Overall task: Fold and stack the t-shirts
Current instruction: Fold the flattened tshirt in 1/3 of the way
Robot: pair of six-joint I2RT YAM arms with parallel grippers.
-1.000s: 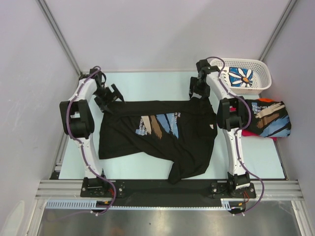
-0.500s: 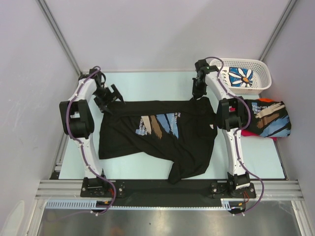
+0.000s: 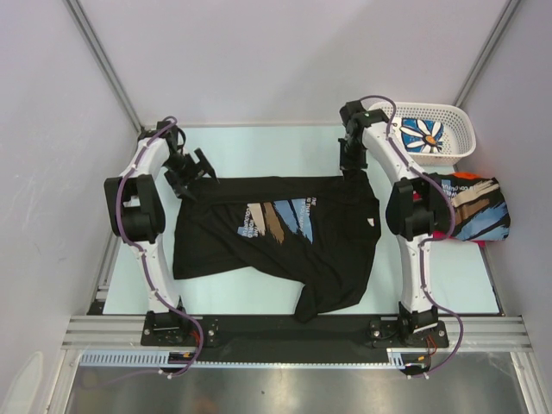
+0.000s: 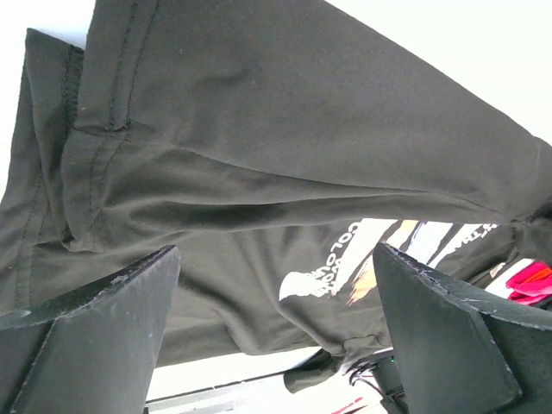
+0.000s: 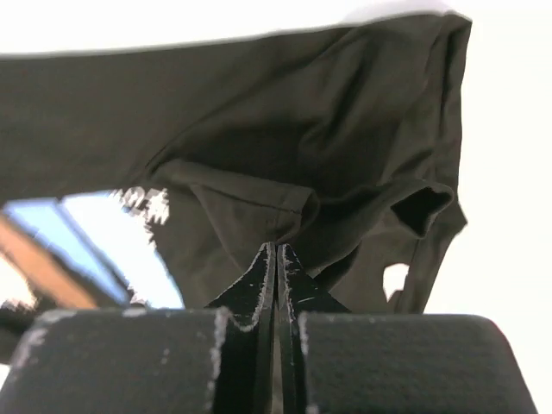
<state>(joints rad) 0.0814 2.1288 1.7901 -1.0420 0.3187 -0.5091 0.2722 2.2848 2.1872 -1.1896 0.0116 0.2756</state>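
A black t-shirt with a tan, light-blue and white print lies spread flat across the table's middle. My right gripper is at its far right corner, shut on a fold of the black cloth; the jaws meet tight at the hem. My left gripper stands wide open over the far left corner, with the cloth below its spread fingers and nothing held.
A white lattice basket at the far right holds a white daisy-print shirt. In front of it a folded black printed shirt lies on a red one. Grey walls close in on both sides.
My right gripper has closed on the shirt's far right corner, and that arm's elbow has swung slightly right. The left arm has not moved.
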